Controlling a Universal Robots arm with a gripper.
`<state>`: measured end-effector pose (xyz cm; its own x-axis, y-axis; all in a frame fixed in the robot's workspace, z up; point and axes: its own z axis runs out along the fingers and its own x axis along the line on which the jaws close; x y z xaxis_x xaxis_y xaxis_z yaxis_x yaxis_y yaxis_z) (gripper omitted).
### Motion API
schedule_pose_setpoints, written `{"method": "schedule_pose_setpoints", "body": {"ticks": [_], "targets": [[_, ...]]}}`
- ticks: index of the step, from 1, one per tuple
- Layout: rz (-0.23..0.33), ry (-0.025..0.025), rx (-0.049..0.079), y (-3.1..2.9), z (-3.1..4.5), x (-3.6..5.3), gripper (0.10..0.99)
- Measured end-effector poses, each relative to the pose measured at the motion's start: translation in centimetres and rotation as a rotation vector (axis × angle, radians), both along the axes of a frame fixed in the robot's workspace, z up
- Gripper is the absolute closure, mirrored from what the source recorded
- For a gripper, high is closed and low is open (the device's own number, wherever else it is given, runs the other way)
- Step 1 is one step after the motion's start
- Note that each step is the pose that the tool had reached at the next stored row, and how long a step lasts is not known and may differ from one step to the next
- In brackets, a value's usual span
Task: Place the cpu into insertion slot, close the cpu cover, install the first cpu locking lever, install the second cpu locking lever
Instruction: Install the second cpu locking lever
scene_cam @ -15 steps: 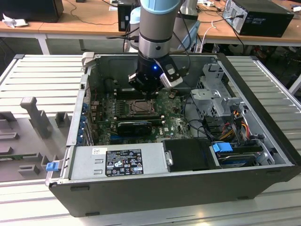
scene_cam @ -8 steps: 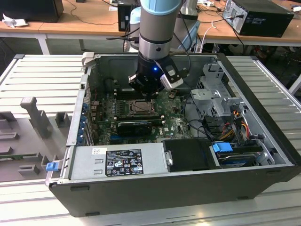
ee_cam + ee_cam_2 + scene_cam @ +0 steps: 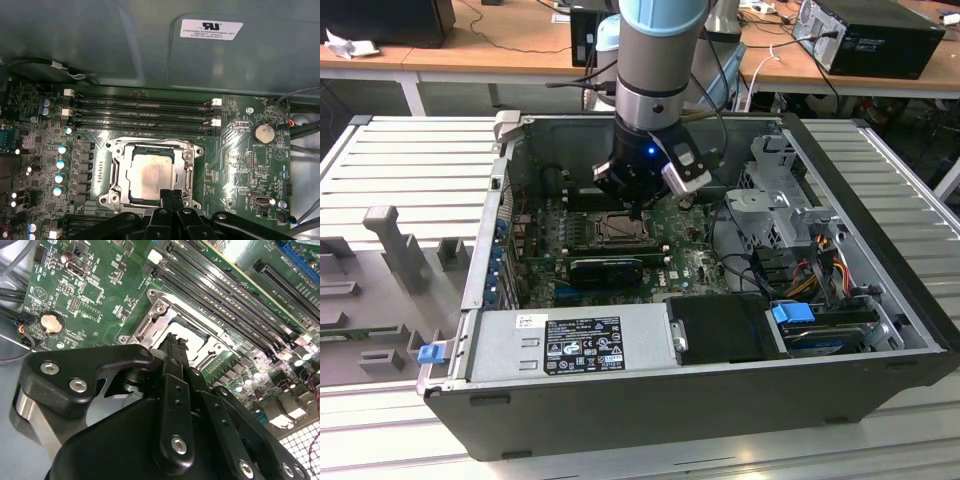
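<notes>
The cpu [image 3: 150, 172], a pale silver-grey square, lies flat in the insertion slot [image 3: 111, 150] on the green motherboard. The cpu cover [image 3: 188, 161], a metal frame plate, lies down flat around the chip, whose face shows through its window. My gripper [image 3: 171, 196] is shut, its two black fingers pressed together with their tips at the socket's near edge, just over the cover's rim. In the second wrist view the gripper [image 3: 172, 346] hides part of the cpu [image 3: 192, 337] and cover [image 3: 165, 307]. In the exterior view the gripper [image 3: 638, 208] hangs just above the slot [image 3: 612, 230] inside the open computer case.
Long black memory slots [image 3: 140, 112] run beside the socket, and a coin battery [image 3: 263, 133] sits off to one side. A black ribbed block [image 3: 607, 270], the power supply [image 3: 570, 345], a drive cage [image 3: 775, 200] and loose cables [image 3: 820, 260] crowd the case.
</notes>
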<state>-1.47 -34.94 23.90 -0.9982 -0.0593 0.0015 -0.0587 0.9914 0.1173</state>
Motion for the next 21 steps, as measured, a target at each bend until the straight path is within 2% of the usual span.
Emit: {"method": "schedule_pose_setpoints", "body": {"ticks": [14, 18, 19, 21], "targets": [[0.0, 0.0, 0.0, -1.12, -0.01, 0.0, 0.98], [0.0, 0.0, 0.0, -1.73, -0.07, 0.0, 0.98], [0.0, -0.0001, 0.004, -1.93, -0.1, 0.0, 0.98], [0.0, 0.0003, 0.026, -2.23, -0.12, 0.0, 0.98]]}}
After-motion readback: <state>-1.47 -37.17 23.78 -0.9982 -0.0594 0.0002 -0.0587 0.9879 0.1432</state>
